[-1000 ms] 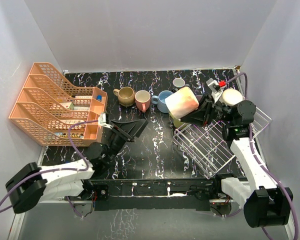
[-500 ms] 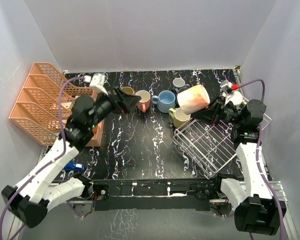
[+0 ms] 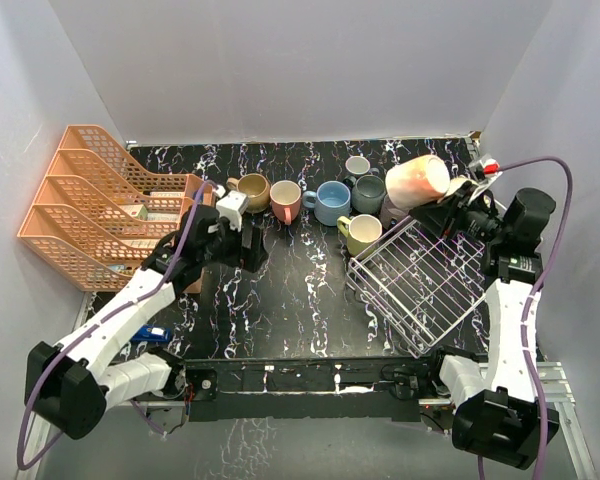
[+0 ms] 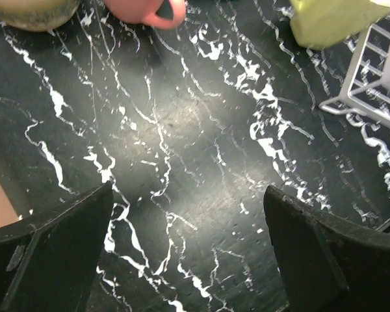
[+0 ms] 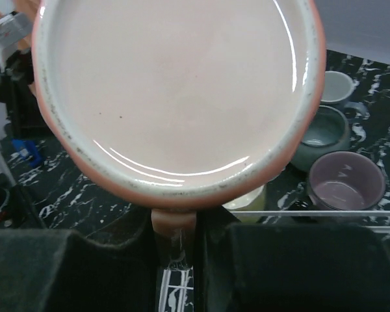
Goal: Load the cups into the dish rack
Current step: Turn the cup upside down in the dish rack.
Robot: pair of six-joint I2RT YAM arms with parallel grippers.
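At the far left of the black marbled table (image 3: 300, 300) we see the orange tray organizer (image 3: 95, 215). Just right of it the left gripper (image 3: 248, 248) hangs over bare tabletop. From its wrist view we find its fingers (image 4: 65, 247) spread wide with nothing between them, only marble below.

Beyond it a row of cups stands upright on the table: the tan mug (image 3: 252, 190), the pink mug (image 3: 285, 198) and the blue mug (image 3: 330, 201). Next comes the grey-teal mug (image 3: 369, 192), with the small grey mug (image 3: 357, 165) behind it. The pale yellow mug (image 3: 362, 234) stands nearer the arms, just beside the left corner of the dish rack (image 3: 420, 285). That white wire rack sits skewed on the right half of the table.

Farther right, the right gripper (image 3: 448, 205) has its fingers (image 5: 78, 273) clamped on the handle of the peach mug (image 3: 418, 180). It holds the mug on its side, off the table, near the rack's far corner. From the right wrist we look straight at the mug's underside, and the mauve mug (image 5: 346, 179) stands on the table beyond the rack's edge.
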